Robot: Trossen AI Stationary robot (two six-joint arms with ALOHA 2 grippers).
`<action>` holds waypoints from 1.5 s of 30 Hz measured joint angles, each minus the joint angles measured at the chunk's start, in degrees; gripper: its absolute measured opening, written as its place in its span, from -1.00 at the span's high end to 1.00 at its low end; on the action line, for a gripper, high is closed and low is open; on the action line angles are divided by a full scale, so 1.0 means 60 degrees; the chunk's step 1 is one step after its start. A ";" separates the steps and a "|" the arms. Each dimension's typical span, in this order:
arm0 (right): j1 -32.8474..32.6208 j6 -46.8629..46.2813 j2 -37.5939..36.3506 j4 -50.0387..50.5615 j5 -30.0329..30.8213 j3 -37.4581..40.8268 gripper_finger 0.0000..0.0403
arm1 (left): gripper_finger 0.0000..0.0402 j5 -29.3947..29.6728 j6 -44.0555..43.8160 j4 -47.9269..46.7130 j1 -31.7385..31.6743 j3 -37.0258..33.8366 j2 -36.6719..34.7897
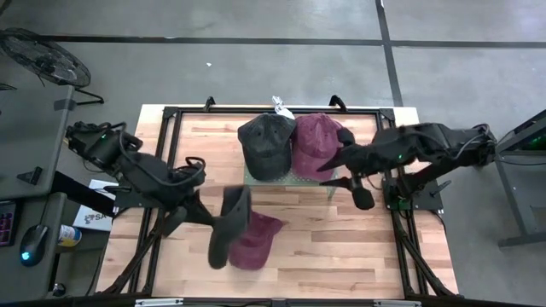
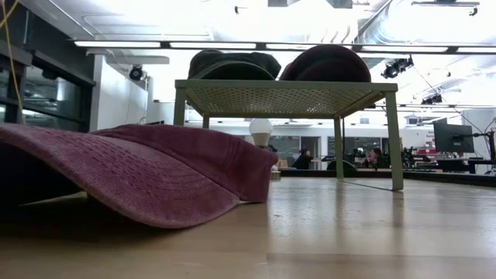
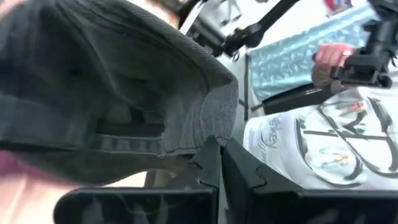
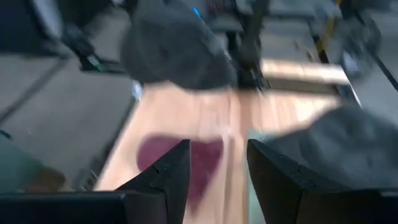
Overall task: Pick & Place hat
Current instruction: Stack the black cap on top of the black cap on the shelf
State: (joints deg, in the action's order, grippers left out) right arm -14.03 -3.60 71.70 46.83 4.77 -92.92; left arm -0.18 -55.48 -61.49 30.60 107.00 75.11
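Note:
My left gripper (image 1: 213,217) is shut on a dark grey hat (image 1: 230,226) held up over the table's near middle. Under it a maroon hat (image 1: 258,240) lies on the wood on its brim and rim (image 2: 139,174). At the far middle a green mesh rack (image 2: 287,97) stands on its legs. On its top rest a second dark grey hat (image 1: 266,145) and a second maroon hat (image 1: 317,141). My right gripper (image 1: 337,159) hovers open beside the rack's right end, nothing between its fingers (image 4: 171,177). My left gripper pinches the lower rim of the dark grey hat (image 3: 189,151) between its two shut fingers (image 3: 208,163), where the inner band shows. The hat is lifted clear of the table. It hangs on edge, its hollow side turned toward the wrist.
A black metal frame (image 1: 171,115) runs around the table top. A person in a white printed shirt (image 3: 323,143) stands beyond the table. A fan (image 1: 43,55) stands on the floor at the far left. Bare wood (image 1: 341,247) lies at the near right.

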 joint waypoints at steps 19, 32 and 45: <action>0.2725 0.1278 0.0920 -0.4307 -0.5826 0.0000 0.25 | 1.00 -0.1492 0.3708 0.2543 -0.1640 0.0007 0.0438; 0.2953 0.1451 0.2128 -0.5208 -0.7631 0.0000 0.25 | 1.00 -0.1919 0.3740 0.2923 -0.1664 0.0007 0.0730; 0.2981 0.3078 0.2815 -0.5273 -0.7565 0.0000 0.14 | 1.00 -0.1939 0.3322 0.2711 -0.1664 0.0004 0.0789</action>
State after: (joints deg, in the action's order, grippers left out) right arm 3.86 14.87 88.59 15.19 -40.62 -92.92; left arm -11.81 -35.54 -45.22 20.62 107.02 79.84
